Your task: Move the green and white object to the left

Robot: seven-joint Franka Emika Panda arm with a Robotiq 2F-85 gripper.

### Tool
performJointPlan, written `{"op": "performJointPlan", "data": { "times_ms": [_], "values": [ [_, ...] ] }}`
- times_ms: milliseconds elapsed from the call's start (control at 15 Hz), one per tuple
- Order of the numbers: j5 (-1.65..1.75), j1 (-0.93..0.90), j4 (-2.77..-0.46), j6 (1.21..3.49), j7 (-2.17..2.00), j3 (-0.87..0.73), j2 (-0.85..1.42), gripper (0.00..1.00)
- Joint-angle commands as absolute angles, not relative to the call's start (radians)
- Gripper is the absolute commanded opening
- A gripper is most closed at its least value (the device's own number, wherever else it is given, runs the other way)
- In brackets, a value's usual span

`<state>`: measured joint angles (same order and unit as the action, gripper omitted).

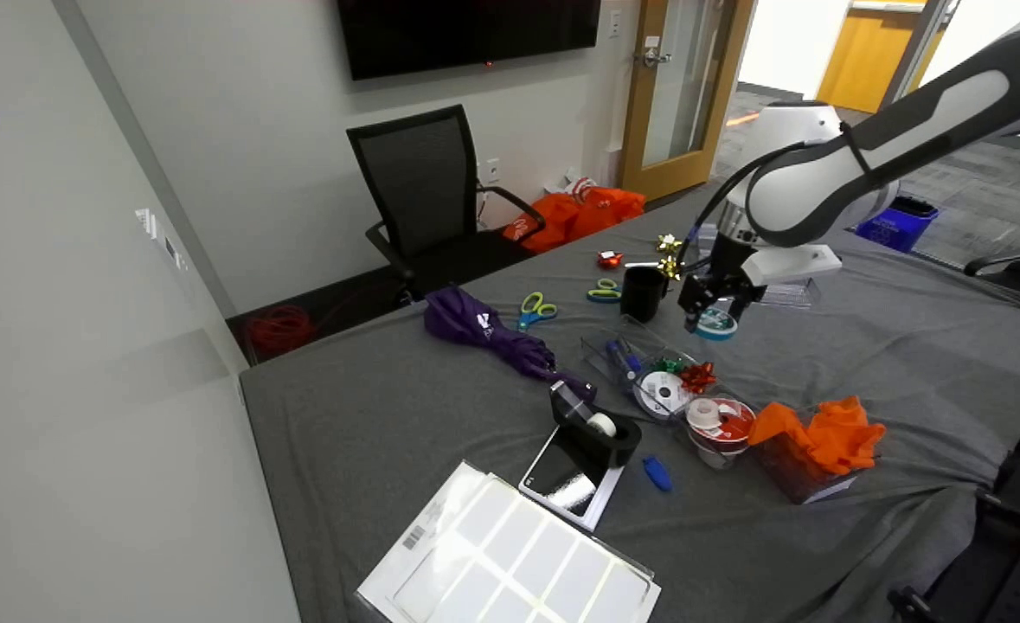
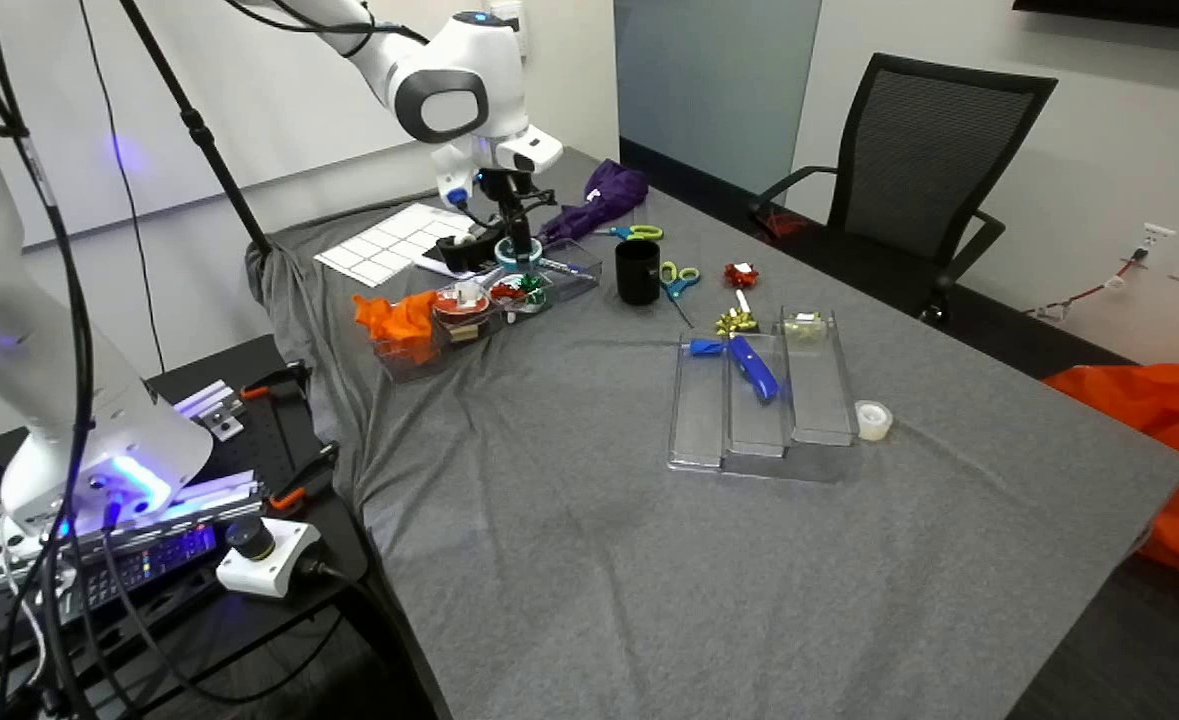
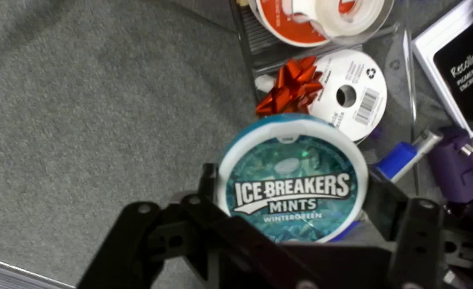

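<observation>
1. Mint tub [image 3: 292,188]: round, teal-green and white. Face reads "ICE BREAKERS", "MINTS", "WINTERGREEN"; legible in the wrist view, too small in both exterior views.
2. Fingers [image 3: 386,206]: grasping the mint tub, one pad to each side of its rim.
3. Place of the mint tub: held up off the tabletop [image 2: 589,560], near the tray [image 3: 412,96]; whether directly above it, cannot tell.
4. Spool [image 3: 356,72]: white, in the tray. Barcode and recycling mark plain in the wrist view; fine print too small. Red bow [image 3: 292,90] overlaps it there.
5. Box [image 3: 459,82]: white-edged, black face. Wrist view gives "Recollec", "PIGMENT", "ENCREUR"; a dark shape covers part of the lettering. In an exterior view a black dispenser [image 1: 615,446] stands partly on it.
6. Sheets [image 1: 518,554]: white, panelled; a barcode shows in an exterior view.
7. Umbrella [image 1: 497,337]: purple, folded; white mark, unreadable.
8. Rack [image 2: 699,425]: clear, stepped; seen whole in an exterior view, blue tool [image 2: 752,370] lying in it, tape roll [image 2: 876,430] just beside.
9. Blue piece [image 1: 657,473]: on the tabletop near the dispenser, in an exterior view.
10. Mug [image 2: 637,275]: black; in both exterior views, two pairs of scissors [image 1: 534,317] near.
11. Base [image 2: 109,450]: white, blue-lit, in an exterior view.
12. Bin [image 1: 897,222]: blue, in an exterior view.
</observation>
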<state>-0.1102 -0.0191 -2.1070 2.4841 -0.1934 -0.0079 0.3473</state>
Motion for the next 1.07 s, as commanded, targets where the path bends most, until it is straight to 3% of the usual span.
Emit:
{"op": "performJointPlan", "data": {
  "times_ms": [0,1000],
  "values": [
    [-0.055,-0.056,-2.144,2.481,-0.153,0.011,0.35,0.61],
    [-0.024,-0.097,-2.034,2.444,-0.182,0.014,0.458,0.61]
  ]
}}
